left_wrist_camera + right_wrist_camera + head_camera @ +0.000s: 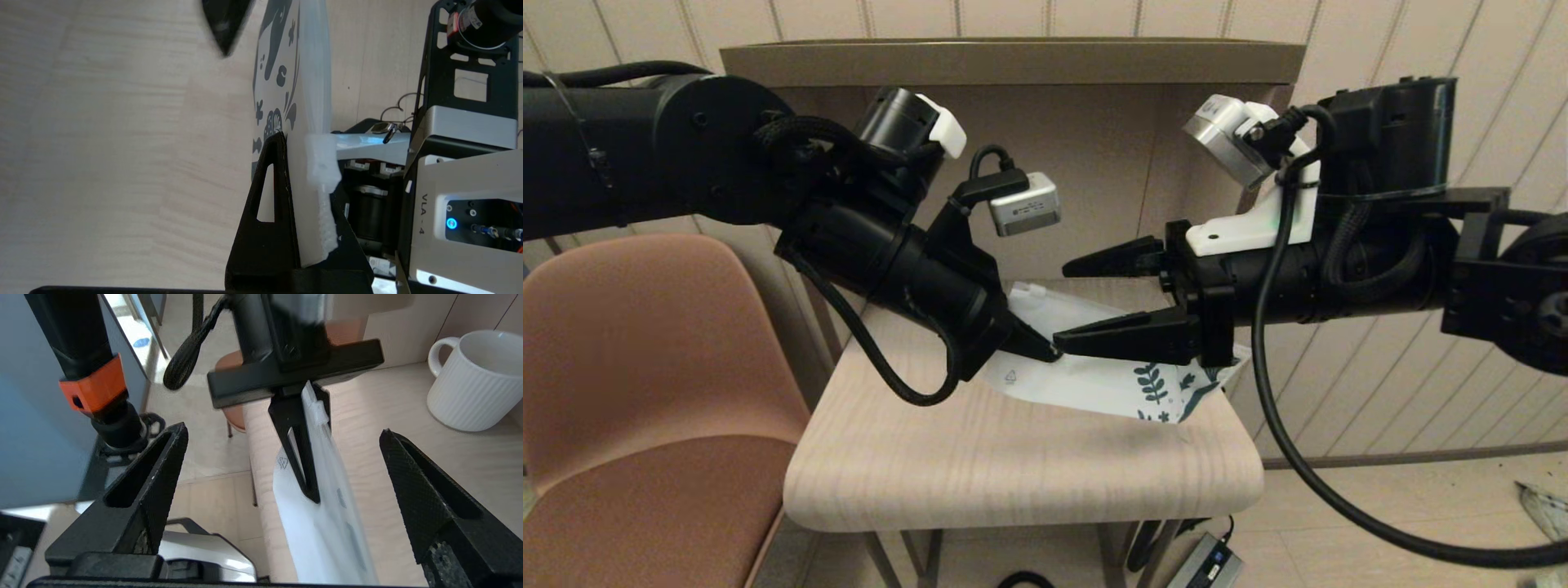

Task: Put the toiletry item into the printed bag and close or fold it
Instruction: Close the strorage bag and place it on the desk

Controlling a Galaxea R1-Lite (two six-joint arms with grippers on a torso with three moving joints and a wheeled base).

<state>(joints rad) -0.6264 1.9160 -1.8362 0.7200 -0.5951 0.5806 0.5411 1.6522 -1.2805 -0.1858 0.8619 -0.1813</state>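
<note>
The printed bag (1086,382) is a white pouch with dark teal leaves at its right end, held up off the table (1013,465) at a tilt. My left gripper (1036,348) is shut on the bag's left end near the zip strip; the left wrist view shows the bag (310,81) pinched between the gripper's (295,143) fingers, beside the zip slider (322,163). My right gripper (1063,302) is open and faces the left one, one finger above the bag and one in front of it. From the right wrist, the bag (322,526) hangs between its open fingers (163,465). The toiletry item is not in view.
A ribbed white mug (474,379) stands on the table behind the left arm. A pink chair (645,392) is at the left. A shelf panel (1013,61) rises behind the table. A power adapter (1205,563) lies on the floor below.
</note>
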